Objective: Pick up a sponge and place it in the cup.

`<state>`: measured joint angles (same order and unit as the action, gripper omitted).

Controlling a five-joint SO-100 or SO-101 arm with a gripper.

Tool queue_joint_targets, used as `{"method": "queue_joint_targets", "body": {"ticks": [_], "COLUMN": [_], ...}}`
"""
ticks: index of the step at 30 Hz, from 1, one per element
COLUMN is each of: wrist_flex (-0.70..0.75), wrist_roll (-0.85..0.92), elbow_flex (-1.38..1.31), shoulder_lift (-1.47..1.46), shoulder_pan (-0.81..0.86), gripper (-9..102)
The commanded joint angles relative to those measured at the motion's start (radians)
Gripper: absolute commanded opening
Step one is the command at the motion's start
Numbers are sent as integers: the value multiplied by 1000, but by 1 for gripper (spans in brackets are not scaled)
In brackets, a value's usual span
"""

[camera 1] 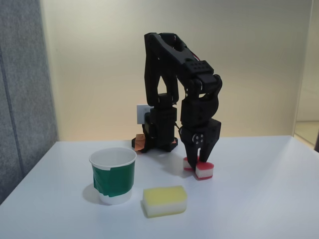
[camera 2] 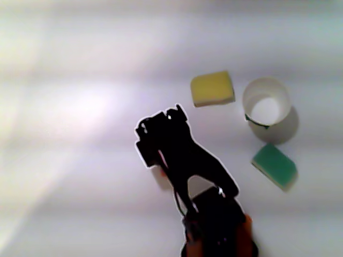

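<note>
In the fixed view, nearest the camera, the yellow-topped sponge [camera 1: 164, 200] lies flat on the white table [camera 1: 259, 199], at about 6 o'clock in the frame. Just beside it, toward 9 o'clock, the cup [camera 1: 113, 175] stands upright and open-mouthed — white paper with a wide green band around its body.

Farther back, at roughly 2 o'clock from the yellow sponge, the red-topped sponge [camera 1: 202, 169] rests on the table, red layer up over its white base. The gripper [camera 1: 200, 159] points straight down onto it, its black fingers narrowed around the block so that red shows on both sides of them; the sponge sits low, at table level as far as this view tells. The cup is well apart from it, toward 8 o'clock.

Behind, the black arm [camera 1: 172, 64] arches up from its base [camera 1: 155, 142] near the pale wall.

In the other view, from above, the arm is a dark silhouette [camera 2: 182, 155]; the yellow sponge [camera 2: 213, 89] lies at 1 o'clock from it, the cup [camera 2: 266, 108] just beside that — and a green sponge [camera 2: 274, 165] sits near the cup, at its 6 o'clock.
</note>
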<state>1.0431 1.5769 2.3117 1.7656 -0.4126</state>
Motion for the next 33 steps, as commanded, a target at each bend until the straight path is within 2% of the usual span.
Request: {"method": "queue_joint_targets", "body": {"ticks": [1, 8, 18, 23, 33], "wrist_flex": [63, 183, 172, 55, -126], "wrist_roll": [-81, -364, -637, -735, -782], "elbow_flex": [-55, -176, -272, -247, -164], "shoulder_lift": [98, 238, 393, 465, 569], "shoulder_pan": [38, 156, 356, 471, 699], "gripper": [0, 0, 0, 0, 0]}}
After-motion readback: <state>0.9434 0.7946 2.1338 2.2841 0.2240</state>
